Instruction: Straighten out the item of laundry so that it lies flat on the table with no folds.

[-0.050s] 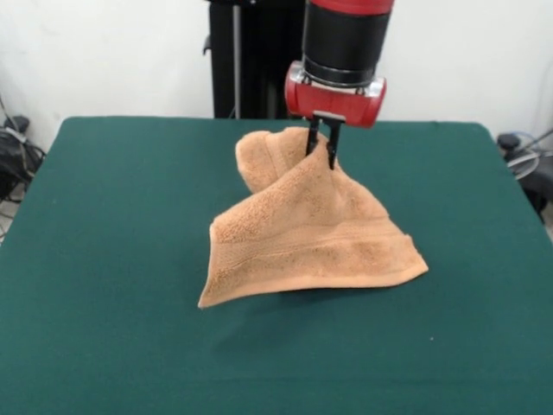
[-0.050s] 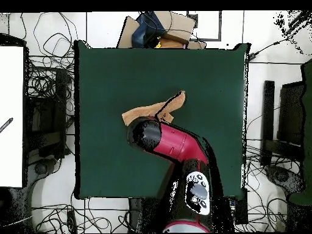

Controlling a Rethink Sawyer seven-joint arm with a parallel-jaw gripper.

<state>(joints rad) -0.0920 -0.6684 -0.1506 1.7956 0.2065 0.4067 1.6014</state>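
White walls and tangled cables border the table [image 1: 104, 259], whose dark green cloth top fills most of both views. We find the towel [image 1: 311, 238] near the middle of that top, pinched at a raised fold by the gripper [image 1: 321, 143] — the two black fingers are closed to a narrow gap with terry cloth between them. From that point the orange-tan cloth hangs in a tent shape, its lower corners and banded edge spread out just above or on the green top; we cannot tell which. In the overhead view the red arm [image 2: 177, 143] covers much of the towel [image 2: 146, 113]; only a folded strip shows.
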